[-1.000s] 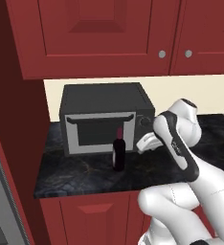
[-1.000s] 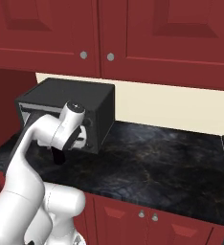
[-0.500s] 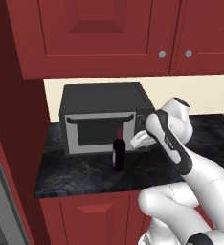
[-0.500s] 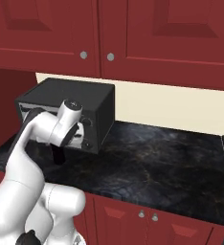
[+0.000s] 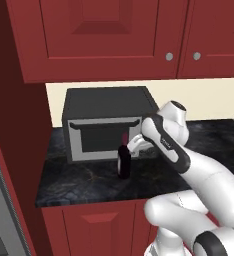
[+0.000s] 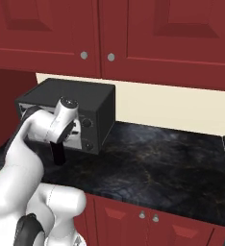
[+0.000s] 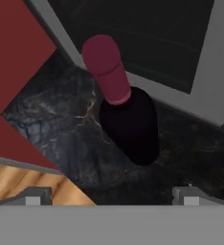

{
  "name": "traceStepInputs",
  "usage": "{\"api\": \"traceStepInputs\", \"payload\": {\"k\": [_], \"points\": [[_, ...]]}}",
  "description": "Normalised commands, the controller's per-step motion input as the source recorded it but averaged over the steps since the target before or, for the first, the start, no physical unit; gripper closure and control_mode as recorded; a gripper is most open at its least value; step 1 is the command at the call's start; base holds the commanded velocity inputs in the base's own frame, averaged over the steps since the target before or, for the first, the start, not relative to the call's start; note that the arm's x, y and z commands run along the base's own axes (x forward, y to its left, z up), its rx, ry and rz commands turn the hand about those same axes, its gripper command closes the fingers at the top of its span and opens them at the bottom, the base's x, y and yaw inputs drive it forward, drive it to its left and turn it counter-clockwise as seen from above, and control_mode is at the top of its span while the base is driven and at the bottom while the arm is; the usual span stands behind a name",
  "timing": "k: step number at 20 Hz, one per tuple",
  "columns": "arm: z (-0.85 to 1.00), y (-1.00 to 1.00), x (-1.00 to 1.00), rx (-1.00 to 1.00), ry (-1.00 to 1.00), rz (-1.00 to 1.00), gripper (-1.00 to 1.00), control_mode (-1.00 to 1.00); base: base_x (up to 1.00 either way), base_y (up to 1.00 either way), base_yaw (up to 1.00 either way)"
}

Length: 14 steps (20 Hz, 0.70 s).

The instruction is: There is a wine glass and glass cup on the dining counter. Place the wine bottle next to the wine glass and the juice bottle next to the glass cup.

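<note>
Red cabinets hang over our black surface (image 5: 84, 180), its right stretch open. Our arm bends left, wrist tilted down before the microwave (image 5: 104, 122). The gripper (image 7: 111, 194) is spread wide beside the wine bottle (image 5: 123, 160), which stands upright just before the microwave door, near the front edge.

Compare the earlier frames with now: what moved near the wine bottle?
The arm swung left, bringing the claw closer to the wine bottle; in the hand view its fingertips sit wide apart, nothing gripped. The bottle stayed upright before the microwave.
</note>
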Motion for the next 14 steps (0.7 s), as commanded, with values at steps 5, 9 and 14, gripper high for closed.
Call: {"api": "traceStepInputs", "payload": {"k": [5, 9, 14], "points": [[-0.12, 0.25, 0.18, -0.05, -0.07, 0.0, -1.0, -1.0, 0.0, 0.0, 0.0], [-0.14, 0.23, 0.18, -0.07, -0.09, 0.0, -1.0, -1.0, 0.0, 0.0, 0.0], [-0.17, 0.04, 0.21, -0.11, -0.1, 0.0, -1.0, -1.0, 0.0, 0.0, 0.0]]}}
